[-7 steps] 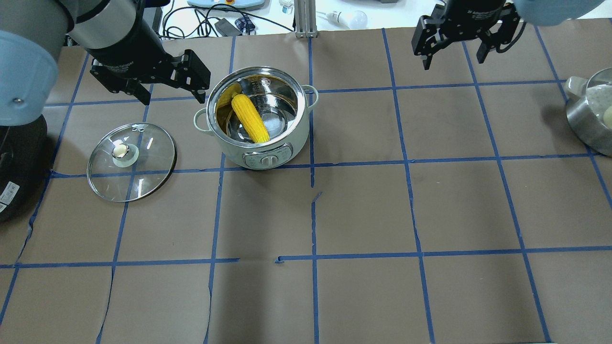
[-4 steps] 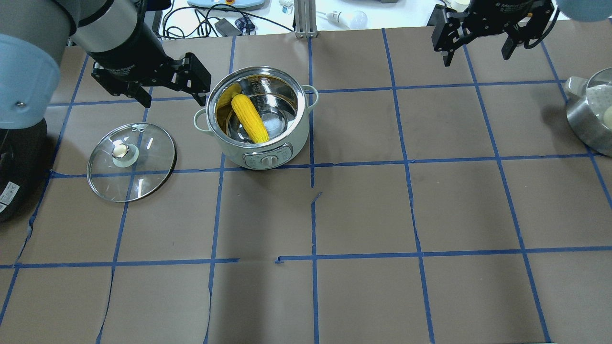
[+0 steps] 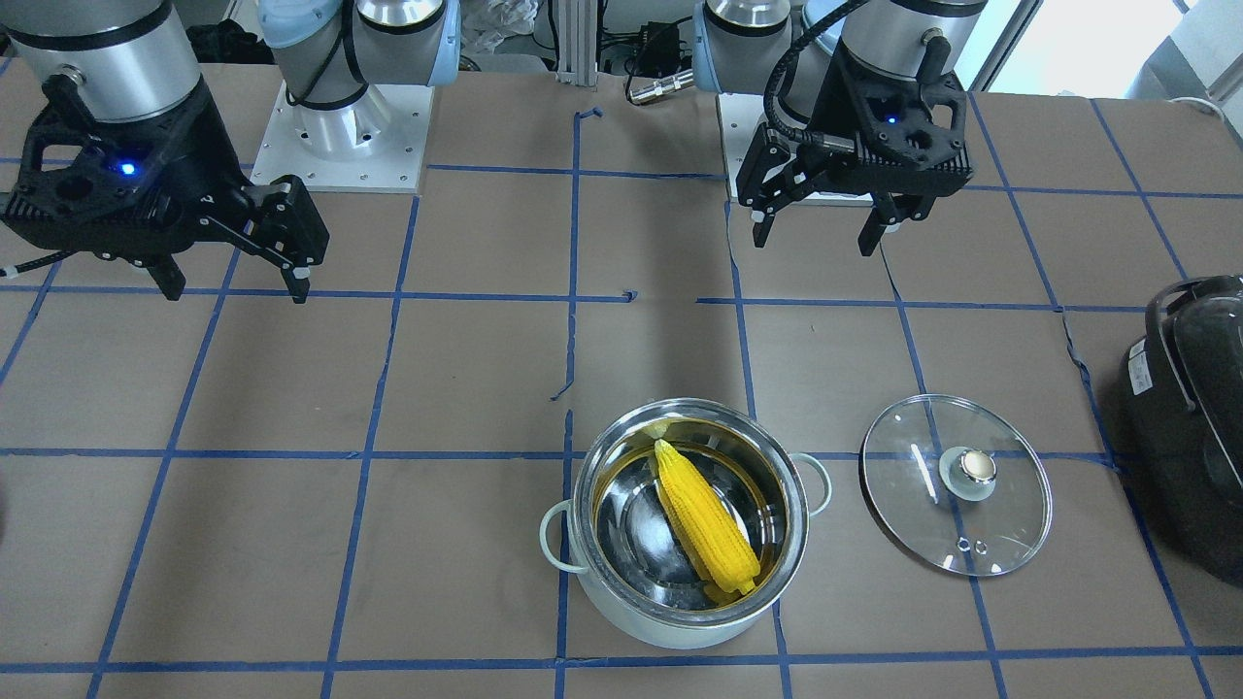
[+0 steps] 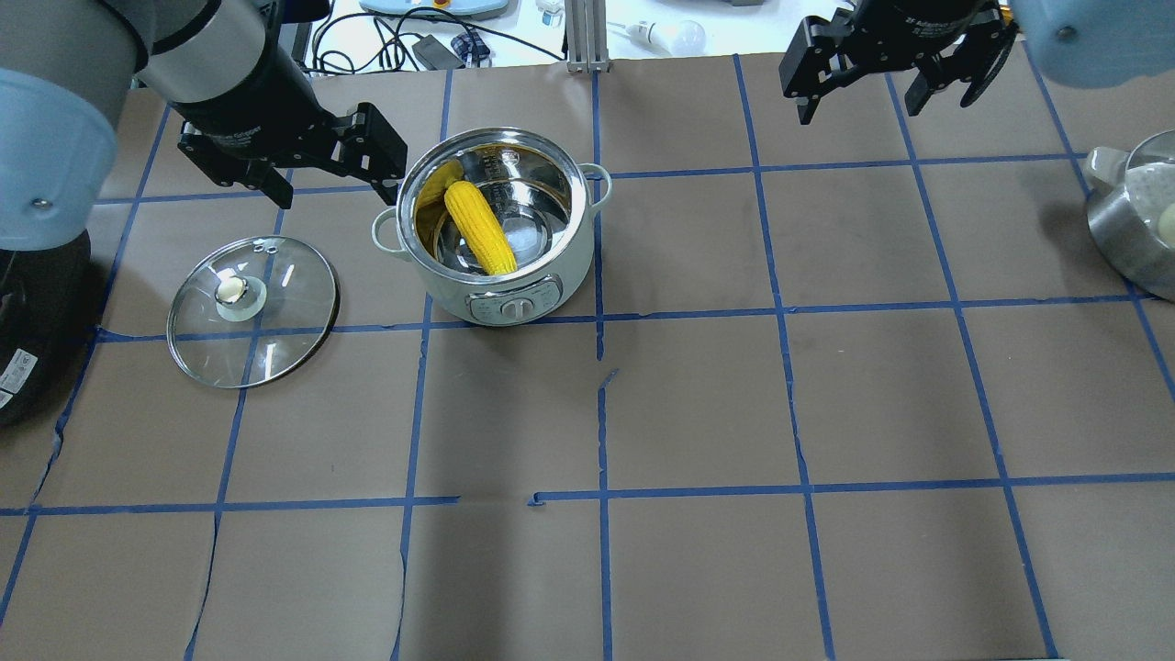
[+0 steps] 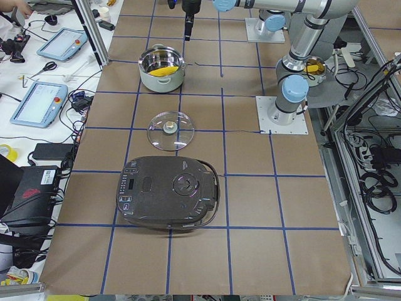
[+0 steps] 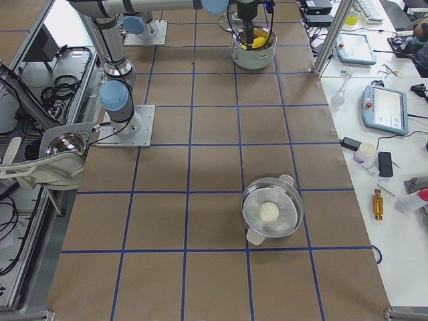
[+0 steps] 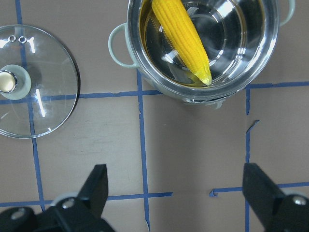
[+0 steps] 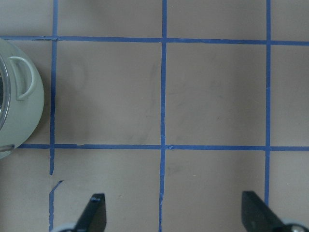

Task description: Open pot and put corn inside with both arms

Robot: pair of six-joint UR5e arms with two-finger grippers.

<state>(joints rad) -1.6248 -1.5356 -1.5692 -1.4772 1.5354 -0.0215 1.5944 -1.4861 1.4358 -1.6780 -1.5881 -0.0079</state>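
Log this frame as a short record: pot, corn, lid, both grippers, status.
pot: uncovered, upright on the table
corn: inside the pot, lying slanted
lid: flat on the table beside the pot, knob up
left gripper: open, empty, raised
right gripper: open, empty, raised, apart from the pot
status: corn in pot; appears complete

pot (image 8: 24, 116): cut by left edge, right wrist view | black appliance (image 4: 41, 303): cut off
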